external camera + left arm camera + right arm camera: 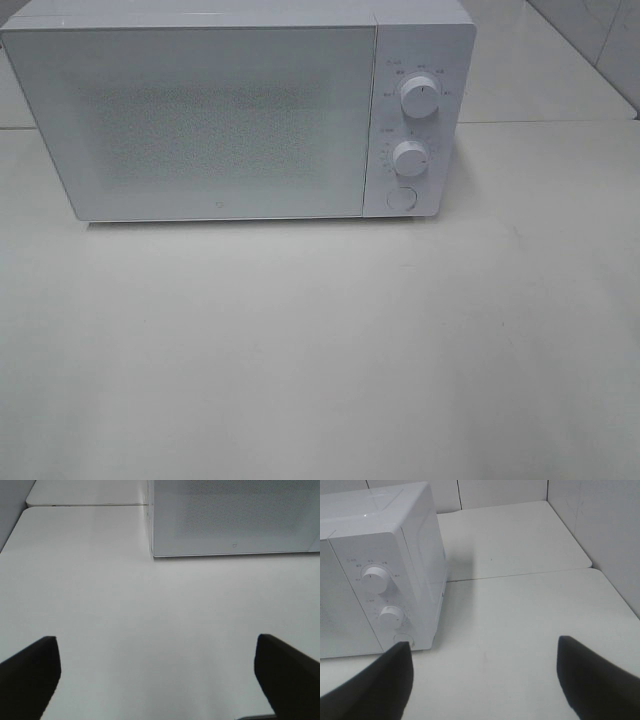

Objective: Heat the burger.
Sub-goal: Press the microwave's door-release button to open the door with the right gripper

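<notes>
1. Looking down, the high camera showed the microwave at the back of the table with its door closed. An upper knob, a lower knob and a round button sat on the right-hand panel. No burger was visible, either on the table or through the frosted door, and neither arm appeared.
2. Left wrist view: the left gripper was spread wide and empty above the table, well short of the microwave's front corner.
3. Right wrist view: the right gripper was likewise wide and empty, facing the control panel and apart from it.
4. Judgement: the task seemed to be at its opening step. The next move probably called for pressing the button to release the door. The burger's place could not be told.
</notes>
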Controlling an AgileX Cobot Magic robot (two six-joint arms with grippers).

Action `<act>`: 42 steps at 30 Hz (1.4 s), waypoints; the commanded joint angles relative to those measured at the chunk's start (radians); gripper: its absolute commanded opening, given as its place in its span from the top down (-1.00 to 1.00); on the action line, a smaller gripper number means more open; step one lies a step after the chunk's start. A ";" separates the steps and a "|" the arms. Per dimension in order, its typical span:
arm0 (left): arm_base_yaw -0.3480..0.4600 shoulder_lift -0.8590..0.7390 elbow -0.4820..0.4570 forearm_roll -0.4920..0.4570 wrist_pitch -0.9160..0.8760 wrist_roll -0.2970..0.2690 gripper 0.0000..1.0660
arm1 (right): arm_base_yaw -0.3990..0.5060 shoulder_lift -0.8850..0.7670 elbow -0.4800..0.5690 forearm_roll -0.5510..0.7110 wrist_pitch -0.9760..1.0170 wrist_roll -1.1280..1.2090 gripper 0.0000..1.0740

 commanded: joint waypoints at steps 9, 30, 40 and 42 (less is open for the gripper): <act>0.000 -0.016 0.003 -0.001 -0.009 -0.006 -0.84 | -0.007 0.310 0.107 0.000 -0.578 0.021 -0.42; 0.000 -0.016 0.003 -0.001 -0.009 -0.006 -0.84 | 0.110 0.982 0.108 0.262 -1.180 -0.268 -0.42; 0.000 -0.016 0.003 -0.001 -0.009 -0.006 -0.84 | 0.483 1.223 0.104 0.623 -1.465 -0.343 -0.42; 0.000 -0.016 0.003 -0.001 -0.009 -0.006 -0.84 | 0.505 1.231 0.101 0.632 -1.470 -0.342 -0.42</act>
